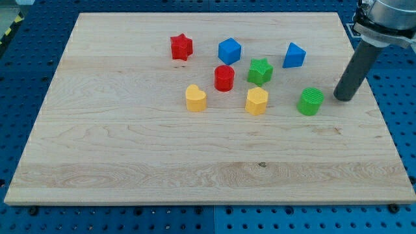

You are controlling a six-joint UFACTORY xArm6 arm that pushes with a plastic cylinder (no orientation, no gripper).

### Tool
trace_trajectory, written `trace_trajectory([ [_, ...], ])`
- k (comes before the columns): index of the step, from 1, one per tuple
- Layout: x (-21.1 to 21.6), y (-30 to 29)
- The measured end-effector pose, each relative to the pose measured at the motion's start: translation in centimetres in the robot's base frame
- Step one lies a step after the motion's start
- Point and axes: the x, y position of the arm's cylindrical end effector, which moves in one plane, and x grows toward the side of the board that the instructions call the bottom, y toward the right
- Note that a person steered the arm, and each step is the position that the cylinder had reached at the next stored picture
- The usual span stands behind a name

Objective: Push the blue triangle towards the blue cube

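Observation:
The blue triangle (294, 56) lies near the view's top right of the wooden board (130, 149). The blue cube (229, 51) sits to its left, with a green star (260, 71) between and slightly below them. My tip (344, 98) rests on the board at the view's right, below and to the right of the blue triangle, apart from it. It stands just right of a green cylinder (311, 101).
A red star (181, 47) lies left of the blue cube. A red cylinder (224, 78), a yellow heart (195, 98) and a yellow hexagonal block (257, 101) sit around the middle. The board's right edge (380, 123) is close to my tip.

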Motion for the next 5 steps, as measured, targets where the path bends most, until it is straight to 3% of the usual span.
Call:
trace_trajectory([
  [2,-8.5,-0.5],
  [5,-9.4,-4.2],
])
